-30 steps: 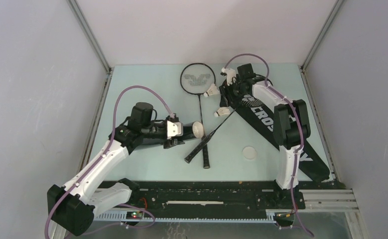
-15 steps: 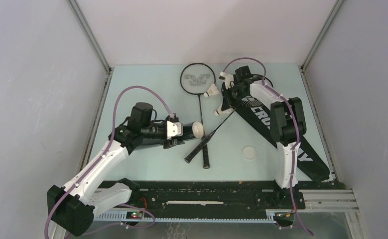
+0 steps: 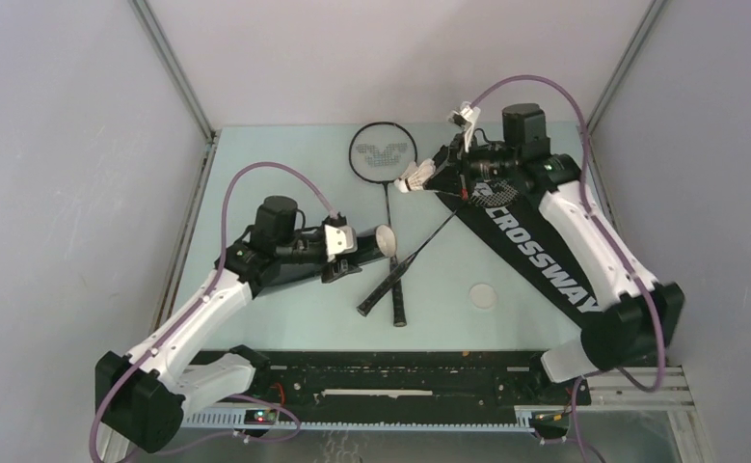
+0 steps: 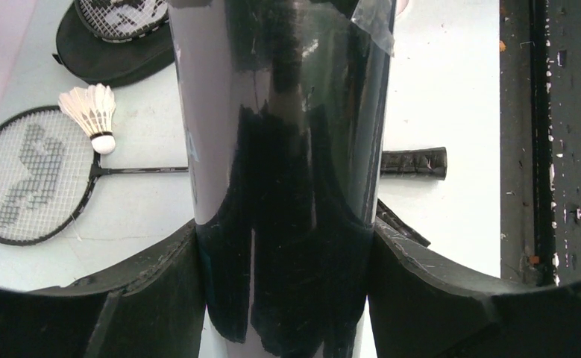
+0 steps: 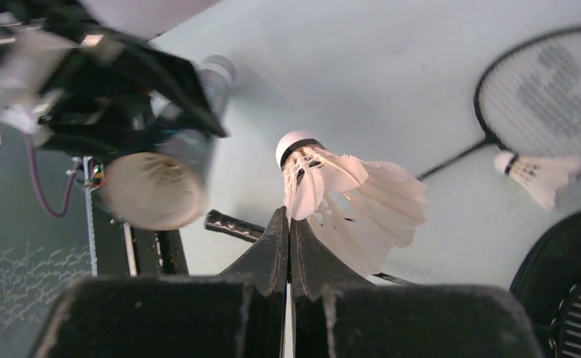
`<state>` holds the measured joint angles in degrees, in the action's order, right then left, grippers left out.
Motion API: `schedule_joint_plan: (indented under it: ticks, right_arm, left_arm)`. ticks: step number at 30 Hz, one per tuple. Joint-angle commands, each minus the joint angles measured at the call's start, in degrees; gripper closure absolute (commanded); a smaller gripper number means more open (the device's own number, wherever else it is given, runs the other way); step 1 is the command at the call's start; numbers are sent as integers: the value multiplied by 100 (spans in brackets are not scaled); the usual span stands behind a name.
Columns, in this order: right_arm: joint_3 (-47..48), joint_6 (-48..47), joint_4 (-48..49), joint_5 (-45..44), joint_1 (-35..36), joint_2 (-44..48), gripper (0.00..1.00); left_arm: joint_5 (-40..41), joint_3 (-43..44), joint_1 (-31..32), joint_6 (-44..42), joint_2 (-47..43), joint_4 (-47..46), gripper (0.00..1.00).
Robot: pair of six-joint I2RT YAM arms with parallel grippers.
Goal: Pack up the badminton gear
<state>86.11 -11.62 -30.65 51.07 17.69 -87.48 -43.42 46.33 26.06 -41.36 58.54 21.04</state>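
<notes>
Top external: 1 CROSSWAY bag (image 3: 535, 253) lies diagonal, R side of bench (image 3: 275, 183). 2 rackets: racket (image 3: 383, 152) handle-near, 2nd racket (image 3: 376, 294) head at bag. L hand (image 3: 352, 256) clamps 1 tube (image 3: 379, 244), mouth facing R. R hand (image 5: 289, 216) pinches shuttlecock (image 5: 347, 190), cork toward tube; 2nd shuttlecock (image 5: 541, 173) rests on racket.

Top view: high above and behind both arm bases, looking down on the whole table (image 3: 284, 164). Left wrist: hard against the black tube (image 4: 287, 149), looking along it over the table. Right wrist: close behind a pinched shuttlecock (image 5: 347, 194), facing the tube's mouth. Shared by both wrists: one racket (image 4: 33, 175) head, a loose shuttlecock (image 4: 89, 112).
</notes>
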Motion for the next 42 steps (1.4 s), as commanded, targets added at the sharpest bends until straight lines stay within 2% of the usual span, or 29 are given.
schedule_joint_plan:
  ticks: [1, 5, 12, 19, 23, 26, 30, 35, 38, 42]
  right_arm:
    - [-286, -471, -98, 194, 356, 717, 100]
    - [-445, -754, -321, -227, 790, 1132, 100]
    - [-752, -916, -415, -607, 1341, 1201, 100]
    - [-876, -927, -384, -667, 1610, 1025, 100]
    - [-910, -954, -354, -412, 1764, 867, 99]
    - [-930, -1013, -341, -15, 1798, 748, 89]
    - [-923, -1125, -388, 406, 1841, 610, 67]
    - [-925, -1277, -410, 352, 2086, 516, 49]
    - [-931, -1298, -382, 197, 2229, 450, 42]
    - [-928, -1297, -328, -16, 2394, 331, 41]
  left_arm:
    - [111, 70, -31, 613, 155, -346, 77]
    - [231, 107, -31, 837, 226, -494, 77]
    - [145, 109, -31, 984, 205, -605, 78]
    - [-13, 54, -31, 1001, 135, -627, 80]
    - [-88, 39, -31, 981, 145, -645, 80]
    - [-178, 35, -31, 964, 144, -645, 80]
    - [-177, 19, -31, 963, 123, -662, 81]
    - [-189, 33, -31, 1002, 161, -695, 81]
    - [-238, 43, -31, 1038, 181, -710, 82]
    - [-334, 36, -27, 1050, 168, -711, 82]
